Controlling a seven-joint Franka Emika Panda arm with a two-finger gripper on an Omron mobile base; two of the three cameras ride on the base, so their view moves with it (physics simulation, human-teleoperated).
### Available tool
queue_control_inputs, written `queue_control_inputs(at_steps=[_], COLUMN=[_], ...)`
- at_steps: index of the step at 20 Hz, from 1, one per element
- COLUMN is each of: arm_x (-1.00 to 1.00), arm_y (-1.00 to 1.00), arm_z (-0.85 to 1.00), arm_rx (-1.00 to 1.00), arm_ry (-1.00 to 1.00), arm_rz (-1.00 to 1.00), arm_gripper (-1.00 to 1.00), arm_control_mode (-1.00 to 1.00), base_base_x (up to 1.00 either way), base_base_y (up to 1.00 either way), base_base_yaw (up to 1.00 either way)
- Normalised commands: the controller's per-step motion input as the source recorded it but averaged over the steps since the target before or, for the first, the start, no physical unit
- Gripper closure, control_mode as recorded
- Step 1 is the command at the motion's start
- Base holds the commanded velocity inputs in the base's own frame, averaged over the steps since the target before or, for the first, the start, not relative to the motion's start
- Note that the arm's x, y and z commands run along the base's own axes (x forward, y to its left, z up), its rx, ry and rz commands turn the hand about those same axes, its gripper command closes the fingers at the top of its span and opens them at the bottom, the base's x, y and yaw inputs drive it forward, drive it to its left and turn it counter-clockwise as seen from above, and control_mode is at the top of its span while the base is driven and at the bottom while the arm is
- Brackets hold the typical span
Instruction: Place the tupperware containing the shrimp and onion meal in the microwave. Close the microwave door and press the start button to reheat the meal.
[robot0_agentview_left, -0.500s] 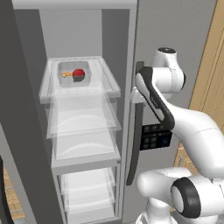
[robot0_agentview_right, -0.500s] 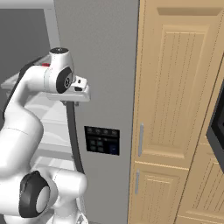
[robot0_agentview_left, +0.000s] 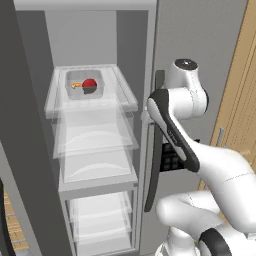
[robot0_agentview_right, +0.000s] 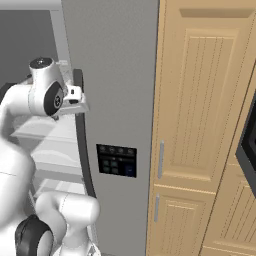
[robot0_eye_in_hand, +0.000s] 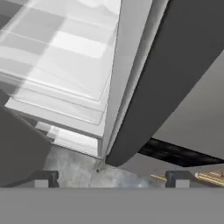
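The tupperware is a small grey translucent tub on the top shelf of the open fridge. It holds the shrimp and onion meal: a red onion ball and an orange shrimp piece. My hand hangs by the fridge's dark curved door handle, at about the top shelf's height and to the right of the tub. In the hand view my gripper is open, its fingertips wide apart with nothing between them. It looks down past the shelf edges and the dark handle.
Clear shelves and drawers stack below the tub. The grey fridge door with its small control panel stands to the right. Tall wooden cabinets follow it. A dark appliance front shows at the far right edge.
My hand and upper arm have swung a little left, from in front of the door handle toward the open fridge compartment. The tub has not moved.
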Motion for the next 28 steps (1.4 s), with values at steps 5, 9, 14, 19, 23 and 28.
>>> queue_control_inputs(at_steps=[5,9,14,19,23,28], arm_x=[-0.26,-0.11,0.0,0.0,0.0,0.06], arm_y=[0.42,0.49,0.56,0.59,0.4,0.32], arm_z=[0.18,0.28,0.35,0.36,0.45,0.36], arm_rx=[-0.03,-0.04,-0.09,-0.18,-0.15,-0.14], arm_ry=[-0.39,-0.22,-0.05,0.0,0.0,0.0], arm_rz=[0.2,0.18,0.15,0.1,0.05,0.02], arm_gripper=[-1.0,-1.0,-1.0,-1.0,-1.0,-1.0], arm_control_mode=[-1.0,-1.0,-1.0,-1.0,-1.0,-1.0], base_base_x=[0.0,0.0,0.0,0.0,0.0,0.0], base_base_y=[0.0,0.0,0.0,0.0,0.0,0.0], base_base_yaw=[0.0,0.0,0.0,0.0,0.0,0.0])
